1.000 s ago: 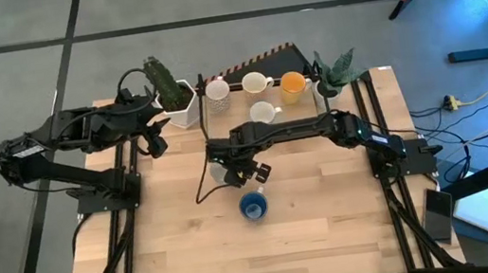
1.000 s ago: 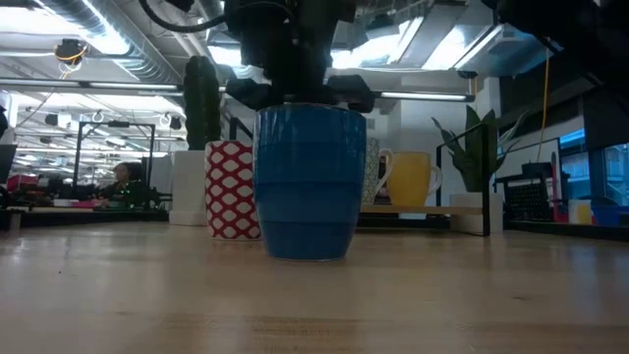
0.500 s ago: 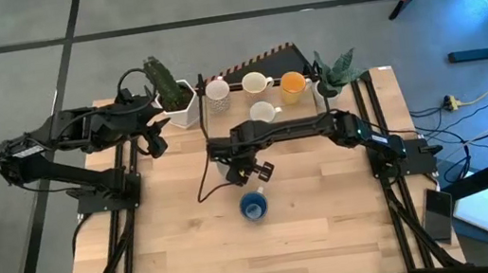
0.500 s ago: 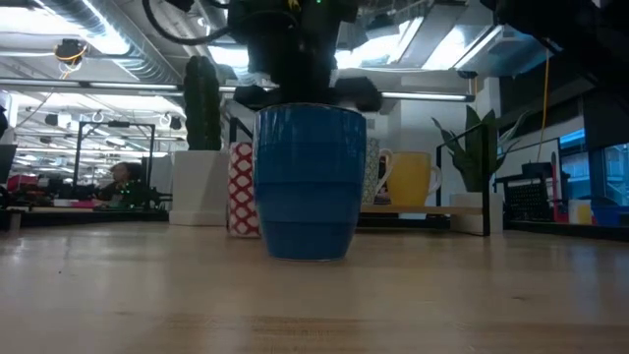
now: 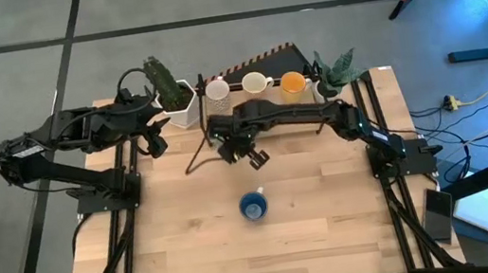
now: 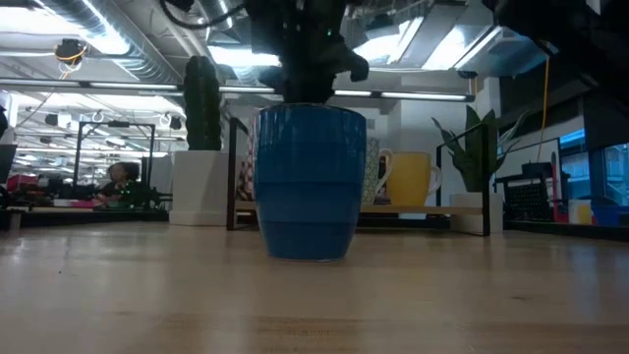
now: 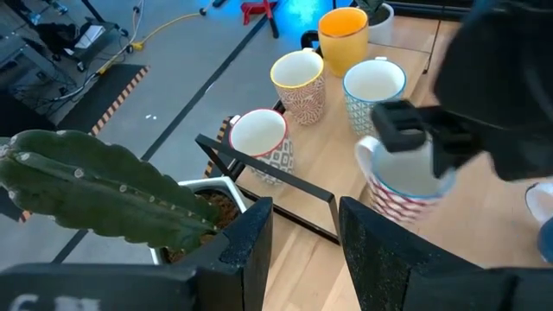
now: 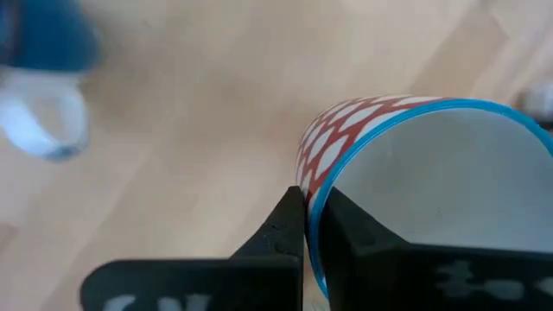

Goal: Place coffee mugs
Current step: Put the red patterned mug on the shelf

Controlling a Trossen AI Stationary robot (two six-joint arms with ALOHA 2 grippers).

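My right gripper (image 5: 244, 151) hangs over the table's far middle, shut on a white mug with a red pattern and a blue rim (image 8: 346, 130), which the left wrist view shows as well (image 7: 402, 186). A blue mug (image 5: 253, 206) stands on its base near the table's centre. At the far edge stand an orange mug (image 5: 292, 83), a cream mug (image 5: 256, 83) and a grey-patterned white mug (image 5: 216, 90) with a red rim. A teal-patterned one (image 7: 374, 86) shows beside them. My left gripper (image 7: 302, 250) waits open at the far left, by the cactus. My right gripper pinches the patterned mug's rim (image 8: 324, 186), one finger (image 8: 354, 238) inside the cup and one (image 8: 281, 229) outside against the wall. The fingers come from above, pointing down. The mug hangs upright below them, clear of the table.
A cactus in a white pot (image 5: 171, 94) stands at the far left and a leafy plant (image 5: 335, 71) at the far right. A thin black frame (image 7: 259, 186) borders the mugs at the back. Bare wood lies around the blue mug.
My right gripper has risen and gone toward the table's far edge, rolling its wrist. The red-patterned mug, which stood on the table behind the blue mug, first slid sideways and is now lifted clear with the gripper. The blue mug has stayed put.
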